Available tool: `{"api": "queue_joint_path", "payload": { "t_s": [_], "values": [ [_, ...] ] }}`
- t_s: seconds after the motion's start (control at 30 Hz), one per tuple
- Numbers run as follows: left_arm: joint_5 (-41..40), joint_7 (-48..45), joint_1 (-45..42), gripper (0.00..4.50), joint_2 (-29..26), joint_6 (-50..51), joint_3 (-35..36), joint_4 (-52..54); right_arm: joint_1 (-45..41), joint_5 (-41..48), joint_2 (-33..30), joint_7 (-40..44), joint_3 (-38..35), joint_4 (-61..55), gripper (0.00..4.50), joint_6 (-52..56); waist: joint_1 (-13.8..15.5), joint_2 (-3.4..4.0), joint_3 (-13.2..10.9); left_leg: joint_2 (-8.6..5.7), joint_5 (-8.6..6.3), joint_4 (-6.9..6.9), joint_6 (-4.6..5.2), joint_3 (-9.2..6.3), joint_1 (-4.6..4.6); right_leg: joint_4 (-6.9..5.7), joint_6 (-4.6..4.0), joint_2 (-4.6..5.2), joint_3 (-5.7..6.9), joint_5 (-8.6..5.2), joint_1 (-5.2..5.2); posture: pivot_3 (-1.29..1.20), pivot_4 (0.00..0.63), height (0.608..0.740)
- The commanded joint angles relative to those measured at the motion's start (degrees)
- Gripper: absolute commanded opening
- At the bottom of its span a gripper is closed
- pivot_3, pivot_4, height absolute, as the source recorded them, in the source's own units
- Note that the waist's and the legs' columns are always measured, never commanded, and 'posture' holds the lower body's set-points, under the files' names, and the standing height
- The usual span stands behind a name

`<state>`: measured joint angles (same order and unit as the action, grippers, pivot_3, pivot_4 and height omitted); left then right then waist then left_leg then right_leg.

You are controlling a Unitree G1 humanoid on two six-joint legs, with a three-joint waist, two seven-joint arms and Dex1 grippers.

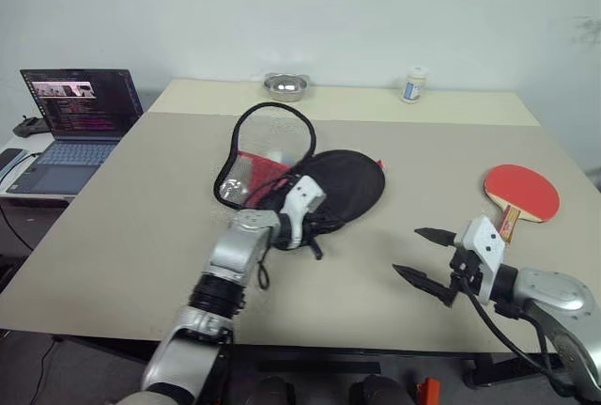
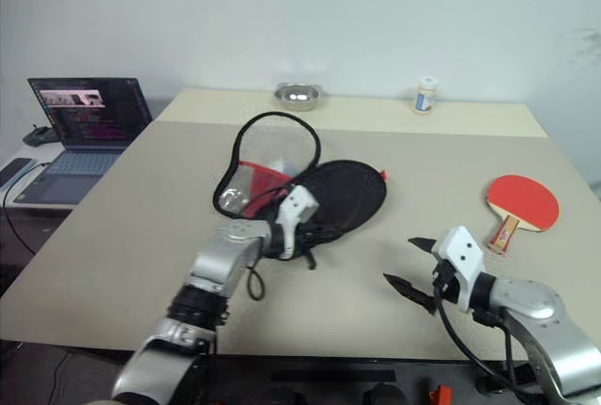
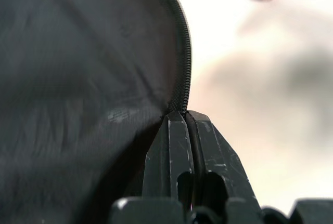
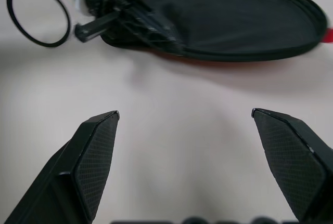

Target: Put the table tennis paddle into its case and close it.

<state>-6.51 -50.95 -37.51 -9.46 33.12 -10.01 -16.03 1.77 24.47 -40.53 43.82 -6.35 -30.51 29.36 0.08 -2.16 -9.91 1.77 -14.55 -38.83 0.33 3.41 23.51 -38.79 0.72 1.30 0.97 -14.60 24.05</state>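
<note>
The case (image 1: 349,182) lies open in the middle of the table, its black lid flap turned to the right and its red lining (image 1: 258,168) and black rim loop to the left. My left gripper (image 1: 317,228) is shut on the near zipper edge of the case (image 3: 78,78), as the left wrist view shows with both fingers (image 3: 171,141) pinched on the zip. The table tennis paddle (image 1: 521,189) rests red face up at the right side, handle toward me. My right gripper (image 1: 407,251) hovers open between case and paddle, nothing between its fingertips (image 4: 99,130).
A laptop (image 1: 80,123) stands open on a side table at the left. A metal bowl (image 1: 286,86) and a small white jar (image 1: 413,85) sit near the table's far edge. The table's front edge (image 1: 310,337) runs just below both arms.
</note>
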Motion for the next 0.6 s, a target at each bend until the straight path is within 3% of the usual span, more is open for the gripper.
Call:
{"api": "queue_joint_path", "payload": {
  "t_s": [0.03,0.1,0.2,0.53,0.6],
  "values": [
    [-0.9,4.0,-3.3,0.01,3.4,1.0,-0.3,-0.5,0.1,0.9,-0.7,0.2,-2.5,-2.2,4.5,-1.3,-0.3,0.0,0.0,0.01,0.0,0.02,0.0,0.0,-0.04,-0.02,0.0,-0.03,-0.04,0.0,0.0,0.0,0.15,0.74],
    [-0.3,6.7,-4.7,0.01,5.8,0.4,-0.5,-3.0,0.3,1.0,-0.6,0.0,-3.1,-2.6,4.5,-1.0,-0.2,0.0,0.0,0.01,0.0,0.05,0.0,-0.07,-0.08,-0.05,0.0,-0.08,-0.05,0.0,0.0,0.0,0.15,0.74],
    [-1.2,8.6,-6.3,0.62,7.9,-0.4,0.4,-5.6,0.7,1.0,-0.6,-0.4,-3.5,-3.4,4.5,-0.5,-0.2,0.0,0.0,-0.01,0.0,0.05,0.0,-0.06,-0.08,-0.04,0.0,-0.09,-0.06,0.0,0.0,0.0,0.15,0.74],
    [-3.7,7.4,-5.7,4.26,5.1,-1.8,2.6,-2.1,-0.2,2.6,0.3,-3.2,-4.7,-3.3,4.5,1.9,-0.2,0.01,0.0,-0.02,0.0,0.05,0.0,-0.01,-0.06,0.01,0.0,-0.06,-0.12,0.0,0.0,0.0,0.15,0.74],
    [-5.2,7.3,-5.6,4.49,4.1,-1.8,4.2,-0.9,-0.4,2.7,0.4,-3.6,-4.5,-3.2,4.5,2.1,-0.2,0.01,0.0,-0.01,0.0,0.06,0.0,0.0,-0.06,0.02,0.0,-0.05,-0.11,0.0,0.0,0.0,0.15,0.74]
  ]
}}
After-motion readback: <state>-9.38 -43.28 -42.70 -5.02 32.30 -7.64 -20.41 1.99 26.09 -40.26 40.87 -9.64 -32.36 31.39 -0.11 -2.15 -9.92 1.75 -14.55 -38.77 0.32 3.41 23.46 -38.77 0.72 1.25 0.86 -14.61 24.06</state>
